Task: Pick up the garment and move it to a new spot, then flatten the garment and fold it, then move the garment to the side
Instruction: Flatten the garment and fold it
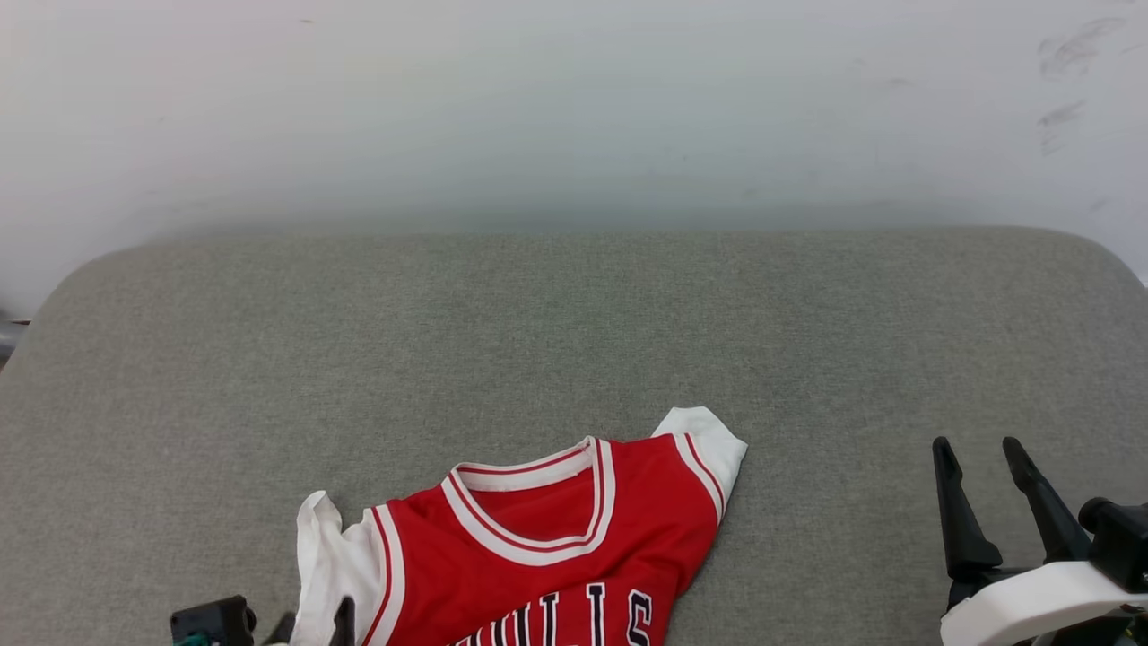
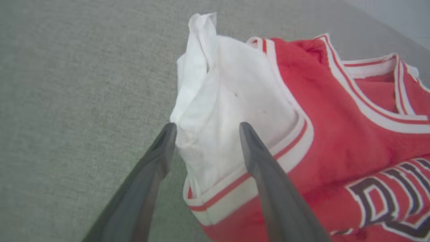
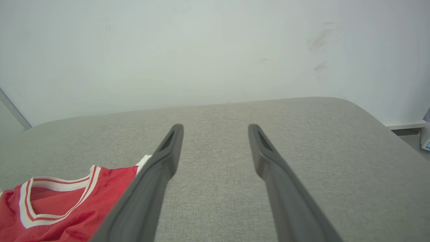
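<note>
At the near edge, on the left, the left gripper (image 2: 207, 127) hangs just over the garment (image 1: 556, 520). Its two dark fingers are spread apart and grasp nothing. In the left wrist view the crumpled white left sleeve (image 2: 235, 101) lies between the tips. One tip is right at the sleeve's outer fold and the other is above the striped trim, though whether either actually touches the cloth cannot be told.

The garment sits at the near middle of the grey fabric surface (image 1: 574, 341), a little left of centre, with its lower part cut off by the bottom of the head view. It lies front side up and slightly skewed. The black white-outlined lettering (image 1: 592, 619) is nearest, and the red-and-white striped collar (image 1: 529, 547) is just beyond it. The left sleeve is bunched and partly stands up, while the right sleeve (image 1: 708, 444) lies flatter and points to the far right.

At the near right, well apart from the garment, the right gripper (image 1: 977, 449) hovers over bare fabric. Its fingers are wide apart and hold nothing.

Beyond all this the grey surface runs on to a rounded far edge. Behind it stands a pale wall (image 1: 574, 108), with a few dark scuff marks (image 1: 1067, 54) at the far right.
</note>
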You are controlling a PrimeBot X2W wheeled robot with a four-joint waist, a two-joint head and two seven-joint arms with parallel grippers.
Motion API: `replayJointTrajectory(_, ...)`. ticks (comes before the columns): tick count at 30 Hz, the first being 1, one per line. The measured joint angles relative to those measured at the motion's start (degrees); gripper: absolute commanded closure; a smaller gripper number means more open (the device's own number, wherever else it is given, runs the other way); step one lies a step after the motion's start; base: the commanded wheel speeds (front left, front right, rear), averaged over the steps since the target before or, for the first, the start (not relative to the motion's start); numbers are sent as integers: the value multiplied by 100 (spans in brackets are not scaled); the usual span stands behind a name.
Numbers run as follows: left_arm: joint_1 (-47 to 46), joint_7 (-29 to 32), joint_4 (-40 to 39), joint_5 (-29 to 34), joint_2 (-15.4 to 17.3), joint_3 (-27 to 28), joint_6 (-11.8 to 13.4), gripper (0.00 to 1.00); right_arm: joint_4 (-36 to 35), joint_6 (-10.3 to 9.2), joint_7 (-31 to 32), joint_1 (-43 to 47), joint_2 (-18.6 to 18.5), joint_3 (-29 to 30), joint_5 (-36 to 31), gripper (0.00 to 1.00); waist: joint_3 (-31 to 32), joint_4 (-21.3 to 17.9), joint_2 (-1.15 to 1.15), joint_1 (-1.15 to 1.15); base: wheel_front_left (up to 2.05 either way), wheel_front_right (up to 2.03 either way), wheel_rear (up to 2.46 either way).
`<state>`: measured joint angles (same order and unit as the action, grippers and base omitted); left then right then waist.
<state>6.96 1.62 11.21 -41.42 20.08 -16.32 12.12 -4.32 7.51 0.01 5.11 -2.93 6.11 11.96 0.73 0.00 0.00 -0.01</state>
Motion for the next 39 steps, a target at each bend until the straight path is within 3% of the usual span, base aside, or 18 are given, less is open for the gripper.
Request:
replayJointTrajectory(10, -395, -1248, -419, 826, 78, -13, 158, 0, 137, 0, 337, -1, 0, 186, 219, 0, 27, -48, 0, 0, 0, 0, 0)
replayJointTrajectory(21, -519, -1268, -1277, 1201, 90, -136, 505, 0, 1095, 0, 1869, -477, -45, 338, 201, 0, -157, 241, 0, 2, 0, 0, 0)
replayJointTrajectory(27, -732, -1293, -1423, 1256, 62, -178, 517, 0, 1645, 0, 2697, -1128, -398, -109, 382, 0, -407, 524, 0, 1, 0, 0, 0)
replayJointTrajectory(39, -1126, -1470, -1212, 1241, -243, -283, 391, 0, 2426, 0, 3295, -2449, -967, -1248, 754, 0, -1044, 1079, 0, 2, 0, 0, 0)
